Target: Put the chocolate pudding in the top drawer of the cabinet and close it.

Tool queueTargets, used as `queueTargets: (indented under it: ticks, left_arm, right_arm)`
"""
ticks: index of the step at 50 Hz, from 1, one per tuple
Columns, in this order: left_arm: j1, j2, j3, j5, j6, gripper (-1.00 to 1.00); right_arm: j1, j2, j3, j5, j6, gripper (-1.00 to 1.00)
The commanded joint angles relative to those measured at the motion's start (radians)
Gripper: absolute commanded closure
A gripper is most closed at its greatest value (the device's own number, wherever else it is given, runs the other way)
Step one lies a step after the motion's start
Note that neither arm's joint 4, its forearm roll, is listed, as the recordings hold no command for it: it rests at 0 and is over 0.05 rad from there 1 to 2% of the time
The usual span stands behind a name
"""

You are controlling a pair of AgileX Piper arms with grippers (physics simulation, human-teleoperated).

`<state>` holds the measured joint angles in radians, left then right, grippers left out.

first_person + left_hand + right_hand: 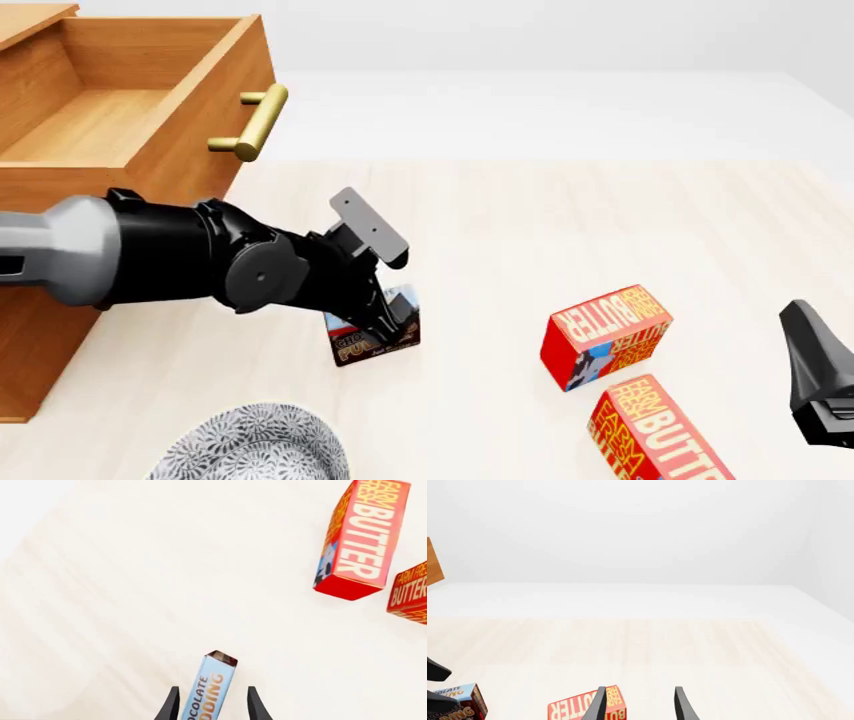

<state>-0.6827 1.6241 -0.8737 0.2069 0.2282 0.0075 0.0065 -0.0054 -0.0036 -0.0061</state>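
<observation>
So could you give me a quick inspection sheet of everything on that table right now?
Surface: pale wooden table.
Job's things: chocolate pudding between the left gripper's fingers; top drawer of the cabinet open, inside bare.
Clutter: two butter boxes; patterned plate at the near edge.
Grippers: left gripper around the pudding; right gripper open, holding nothing.
Cables: nothing seen.
Surroundings: plain white backdrop.

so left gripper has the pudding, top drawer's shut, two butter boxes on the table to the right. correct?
Not quite: the top drawer is pulled open, its inside bare in the front view. The left gripper is still open around the pudding, and two butter boxes lie on the table to the right.
</observation>
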Motion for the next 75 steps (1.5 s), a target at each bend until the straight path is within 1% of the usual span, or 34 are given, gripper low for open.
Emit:
queueTargets:
  ticks: [1,5,29,58,59,64,67,68,72,73,75]
  left_arm:
    - [0.012,0.02,0.024,-0.033,-0.015,-1.0]
    - [0.023,0.026,0.028,-0.041,-0.006,-1.0]
    - [0.047,0.064,0.04,-0.075,0.0,-1.0]
    - [0.016,0.118,0.035,-0.096,-0.044,-1.0]
    - [0.022,0.112,0.042,-0.1,-0.039,1.0]
    - [0.024,0.057,0.065,-0.096,-0.041,1.0]
    - [0.056,-0.013,0.1,-0.103,-0.015,1.0]
    - [0.039,-0.011,0.093,-0.09,-0.028,1.0]
    - [0.046,-0.04,0.107,-0.088,-0.024,1.0]
    - [0.04,-0.041,0.103,-0.083,-0.035,1.0]
    - [-0.03,0.001,0.061,-0.051,-0.107,1.0]
  right_arm:
    - [-0.001,-0.001,0.001,0.0,0.0,-1.0]
    - [-0.001,-0.001,0.001,0.0,0.0,-1.0]
    - [-0.001,-0.001,0.001,0.0,0.0,-1.0]
    - [-0.001,-0.001,0.001,0.0,0.0,-1.0]
    - [-0.001,-0.001,0.001,0.0,0.0,-1.0]
    - [-0.001,-0.001,0.001,0.001,0.0,-1.0]
    - [0.0,-0.001,0.001,0.0,0.0,-1.0]
    - [0.0,-0.001,0.001,0.0,0.0,-1.0]
    - [0.0,-0.001,0.001,0.0,0.0,-1.0]
    - [-0.001,-0.001,0.001,0.0,0.0,-1.0]
    - [-0.001,-0.001,0.001,0.0,0.0,-1.0]
